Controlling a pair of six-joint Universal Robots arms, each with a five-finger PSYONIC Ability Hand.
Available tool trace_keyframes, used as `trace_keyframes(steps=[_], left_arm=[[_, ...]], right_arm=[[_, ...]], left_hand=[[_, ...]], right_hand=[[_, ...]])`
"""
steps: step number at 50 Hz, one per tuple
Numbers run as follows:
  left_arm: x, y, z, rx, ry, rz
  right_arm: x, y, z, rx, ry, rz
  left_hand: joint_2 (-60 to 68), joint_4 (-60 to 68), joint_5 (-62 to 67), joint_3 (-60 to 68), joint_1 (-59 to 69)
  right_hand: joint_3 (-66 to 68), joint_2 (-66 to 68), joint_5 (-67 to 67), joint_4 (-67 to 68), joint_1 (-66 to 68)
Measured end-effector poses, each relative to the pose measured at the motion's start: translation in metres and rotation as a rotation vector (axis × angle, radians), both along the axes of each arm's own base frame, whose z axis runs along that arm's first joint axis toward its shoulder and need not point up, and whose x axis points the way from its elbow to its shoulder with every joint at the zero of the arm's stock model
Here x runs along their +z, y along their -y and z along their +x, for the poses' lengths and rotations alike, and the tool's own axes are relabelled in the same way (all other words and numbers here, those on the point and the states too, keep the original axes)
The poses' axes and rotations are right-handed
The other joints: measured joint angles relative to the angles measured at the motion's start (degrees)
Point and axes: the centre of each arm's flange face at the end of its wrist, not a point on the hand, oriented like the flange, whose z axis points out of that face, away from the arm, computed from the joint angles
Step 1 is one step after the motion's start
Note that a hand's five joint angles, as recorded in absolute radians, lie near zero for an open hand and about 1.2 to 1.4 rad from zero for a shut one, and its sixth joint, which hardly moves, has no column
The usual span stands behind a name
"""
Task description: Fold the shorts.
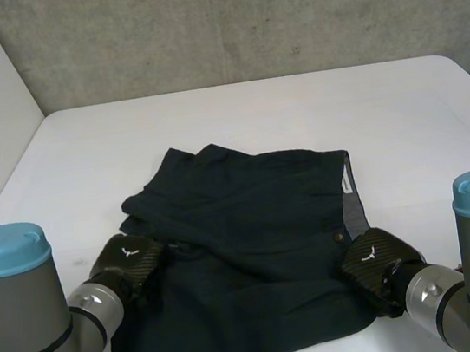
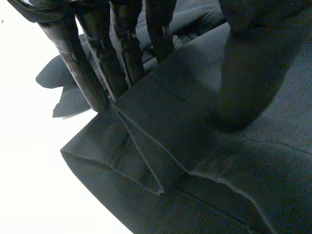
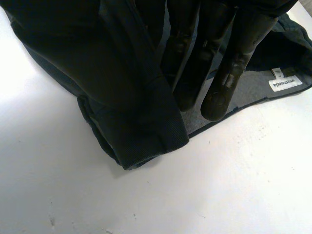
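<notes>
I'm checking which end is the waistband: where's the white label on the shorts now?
In the head view the white label sits inside the waistband at the shorts' right edge, just beyond the right hand.

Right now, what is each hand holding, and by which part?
Both pinch the shorts: left hand a folded side edge, right hand the waistband end.

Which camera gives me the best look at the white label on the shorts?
Right wrist view: the label lies on the shorts' grey lining beside the right hand's fingers, print showing. Head view shows it as a thin white sliver. Left wrist view faces a folded hem.
</notes>
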Motion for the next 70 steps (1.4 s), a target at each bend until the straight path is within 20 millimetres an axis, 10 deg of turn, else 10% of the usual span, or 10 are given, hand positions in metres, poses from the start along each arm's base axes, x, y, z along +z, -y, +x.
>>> trace_keyframes(steps=[6, 24, 34, 46, 58, 70], left_arm=[[-0.002, 0.0, -0.002, -0.004, 0.004, -0.001], [0.073, -0.074, 0.024, -0.021, -0.002, -0.051], [0.063, -0.127, 0.05, -0.023, 0.097, 0.143], [0.063, -0.138, 0.056, -0.04, 0.159, 0.197], [0.089, -0.103, 0.039, -0.062, 0.146, 0.106], [0.074, 0.005, -0.007, -0.046, 0.142, 0.066]], right_arm=[[0.002, 0.0, 0.0, -0.003, 0.002, -0.009], [0.039, -0.021, -0.01, 0.016, -0.018, 0.002], [0.041, -0.05, -0.024, 0.101, -0.16, 0.097], [0.05, -0.065, -0.029, 0.17, -0.165, 0.183], [0.087, -0.034, -0.021, 0.164, 0.014, 0.123], [0.077, 0.054, 0.006, 0.031, 0.14, 0.102]], left_hand=[[28.9, 29.56, 26.41, 28.89, 25.67], [29.42, 30.24, 26.41, 29.59, 25.67], [29.5, 30.25, 26.41, 29.59, 25.67], [29.5, 30.26, 26.39, 29.59, 25.67], [29.5, 30.27, 26.39, 29.63, 25.67], [29.5, 30.28, 26.39, 29.64, 25.67]], right_hand=[[0.0, 0.0, 0.0, 0.0, 0.0], [0.0, 0.0, 0.0, 0.0, 0.0], [0.0, 0.0, 0.0, 0.0, 0.0], [0.0, 0.0, 0.0, 0.0, 0.0], [0.0, 0.0, 0.0, 0.0, 0.0], [0.0, 0.0, 0.0, 0.0, 0.0]])
